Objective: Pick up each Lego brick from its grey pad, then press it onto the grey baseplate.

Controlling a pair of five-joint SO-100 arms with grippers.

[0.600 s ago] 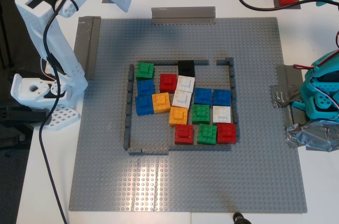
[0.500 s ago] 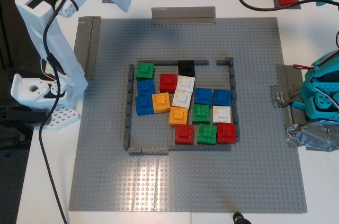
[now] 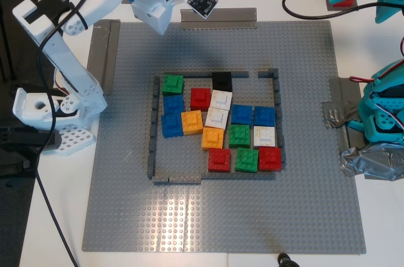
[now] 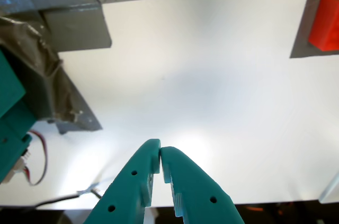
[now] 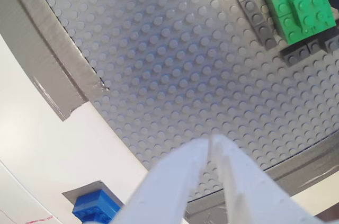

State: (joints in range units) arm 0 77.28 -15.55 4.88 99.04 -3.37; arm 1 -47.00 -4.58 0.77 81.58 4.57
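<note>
risked knocking red brick (image 4: 324,23) and blue brick (image 5: 95,206) off pads: both grippers closed, empty.

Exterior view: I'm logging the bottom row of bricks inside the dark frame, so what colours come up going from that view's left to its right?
Red brick → green brick → red brick.
</note>
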